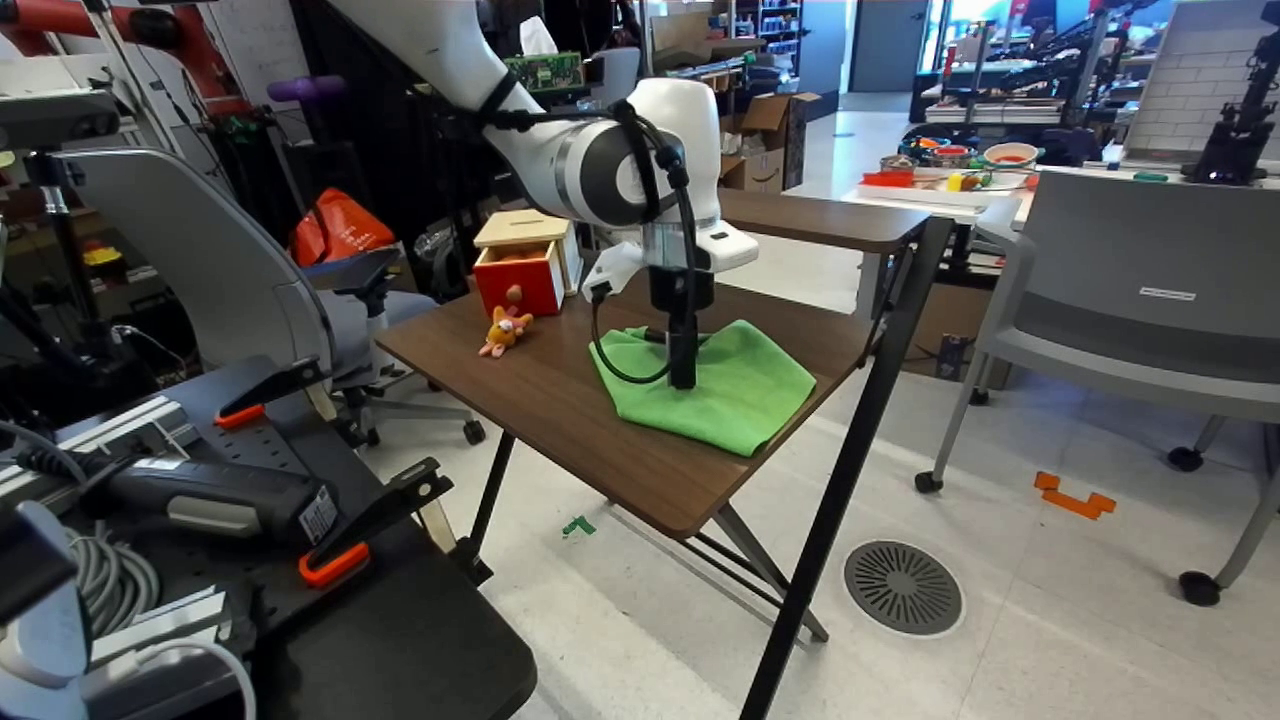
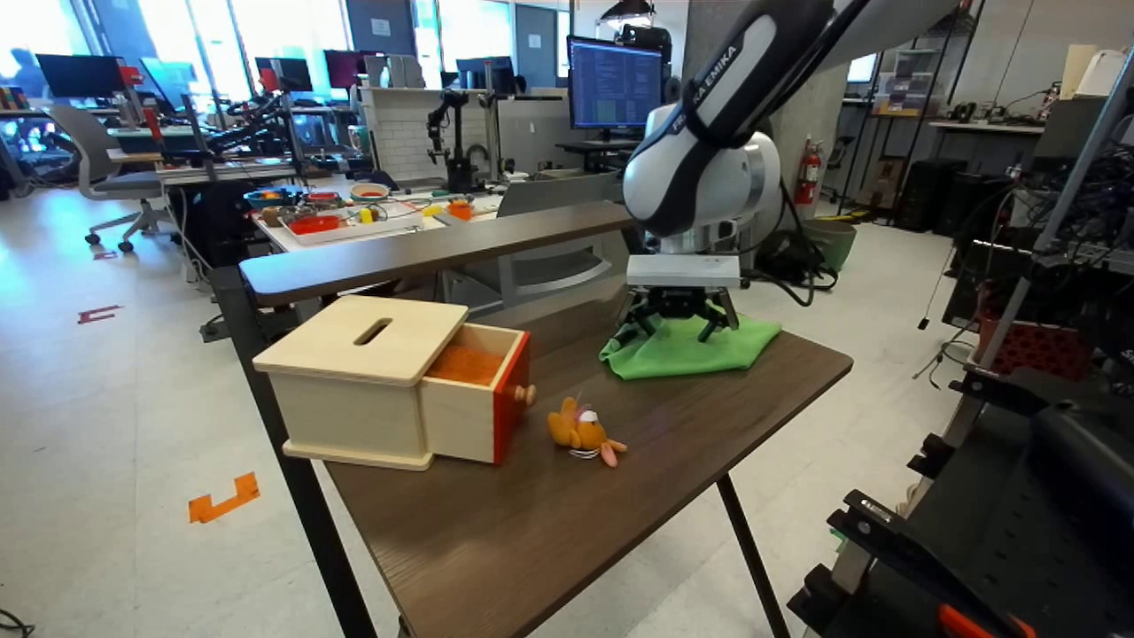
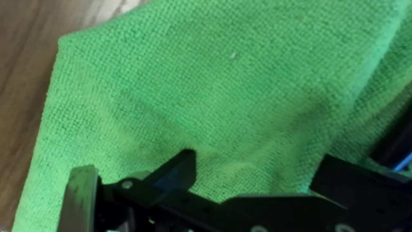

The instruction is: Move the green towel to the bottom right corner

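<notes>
The green towel (image 1: 745, 395) lies crumpled and partly folded on the brown table (image 1: 560, 400), near one edge, in both exterior views (image 2: 735, 350). In the wrist view the towel (image 3: 219, 83) fills most of the picture, with bare wood at the left. My gripper (image 1: 683, 382) points straight down at the towel, its fingertips at or just above the cloth; contact cannot be told. In the wrist view the gripper (image 3: 256, 161) has its fingers wide apart, with flat-looking cloth between them and nothing pinched. A dark rod-like object (image 3: 394, 145) lies on the towel beside one finger, partly hidden.
A wooden box (image 2: 345, 408) with a red-fronted drawer (image 2: 512, 399) pulled open stands on the table. An orange plush toy (image 2: 585, 431) lies by the drawer, also visible in an exterior view (image 1: 503, 332). A raised shelf (image 2: 443, 248) runs along one table side.
</notes>
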`<state>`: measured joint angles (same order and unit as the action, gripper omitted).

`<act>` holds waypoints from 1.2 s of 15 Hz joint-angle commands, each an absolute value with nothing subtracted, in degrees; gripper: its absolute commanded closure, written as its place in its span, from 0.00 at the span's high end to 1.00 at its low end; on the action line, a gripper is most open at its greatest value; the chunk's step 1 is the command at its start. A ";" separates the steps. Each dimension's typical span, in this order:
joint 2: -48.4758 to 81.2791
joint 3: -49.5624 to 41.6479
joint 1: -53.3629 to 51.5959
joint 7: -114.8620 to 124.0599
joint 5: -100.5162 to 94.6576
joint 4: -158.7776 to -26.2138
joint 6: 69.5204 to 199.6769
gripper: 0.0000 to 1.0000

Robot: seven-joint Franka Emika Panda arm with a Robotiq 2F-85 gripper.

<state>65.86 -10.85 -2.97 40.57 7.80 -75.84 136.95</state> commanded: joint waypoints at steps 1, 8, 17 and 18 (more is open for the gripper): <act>59.43 -11.80 -2.13 38.24 6.90 -89.50 141.36 1.00; 50.05 -13.99 -1.89 34.23 7.16 -107.09 146.86 1.00; 27.17 -17.54 -2.77 31.94 5.04 -120.84 148.88 1.00; 23.74 -17.12 -2.58 31.07 4.62 -122.88 149.07 1.00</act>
